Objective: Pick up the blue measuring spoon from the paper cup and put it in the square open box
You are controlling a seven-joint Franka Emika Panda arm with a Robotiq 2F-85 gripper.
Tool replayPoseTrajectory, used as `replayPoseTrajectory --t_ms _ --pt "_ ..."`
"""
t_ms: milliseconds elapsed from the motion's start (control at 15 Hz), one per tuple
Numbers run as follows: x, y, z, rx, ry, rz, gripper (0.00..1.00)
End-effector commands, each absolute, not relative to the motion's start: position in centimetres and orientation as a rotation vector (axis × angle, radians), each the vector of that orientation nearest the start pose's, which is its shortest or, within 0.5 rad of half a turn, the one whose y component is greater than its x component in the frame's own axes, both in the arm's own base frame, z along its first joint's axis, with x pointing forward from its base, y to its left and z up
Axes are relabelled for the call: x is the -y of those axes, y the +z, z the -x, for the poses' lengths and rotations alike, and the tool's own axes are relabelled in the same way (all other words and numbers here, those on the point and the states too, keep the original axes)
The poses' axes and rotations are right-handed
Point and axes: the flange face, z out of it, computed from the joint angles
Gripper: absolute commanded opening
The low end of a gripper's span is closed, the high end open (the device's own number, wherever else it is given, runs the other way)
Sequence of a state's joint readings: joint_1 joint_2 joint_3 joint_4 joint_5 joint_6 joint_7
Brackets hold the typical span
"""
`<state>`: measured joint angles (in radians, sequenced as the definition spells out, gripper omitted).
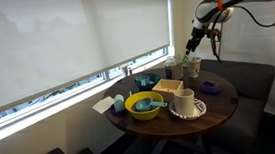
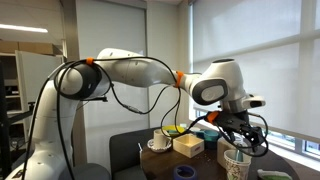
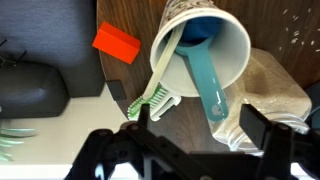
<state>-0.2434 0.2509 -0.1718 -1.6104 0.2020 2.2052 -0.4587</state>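
Round dark bench (image 1: 223,102) beside the window blinds. In the wrist view, left to right, we note a red block (image 3: 117,43), a white-and-green brush (image 3: 152,97), then the paper cup (image 3: 200,45) near the window-side edge. It holds the blue measuring spoon (image 3: 208,75), handle leaning over the rim. The hand (image 3: 195,125) hovers above, fingers spread, gripping nothing. The square open box (image 1: 169,87) sits nearer mid-bench. Our concerns: brush and spoon handles lie close, so closing may catch both, and the light cup could tip or ride up.

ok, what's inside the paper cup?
The blue measuring spoon and a pale utensil with a green end, both sticking out. The cup bottom is mostly covered by the spoon.
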Motion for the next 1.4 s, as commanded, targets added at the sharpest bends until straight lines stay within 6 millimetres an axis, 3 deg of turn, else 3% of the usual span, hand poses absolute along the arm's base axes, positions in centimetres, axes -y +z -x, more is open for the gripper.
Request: replayPoseTrajectory --t_ms 0,400,800,1067,1333 --pt "24.9 53.7 -61.8 0.036 -0.566 3.05 1.0" --pt "24.9 52.4 -61.7 0.288 -0.437 3.048 0.95" --pt "24.9 52.2 -61.5 0.236 -0.446 3.073 1.0" --pt "24.4 51.9 -62.1 0.345 -0.601 3.019 1.0" --pt "24.4 50.6 -62.5 0.479 -0.564 2.997 1.0"
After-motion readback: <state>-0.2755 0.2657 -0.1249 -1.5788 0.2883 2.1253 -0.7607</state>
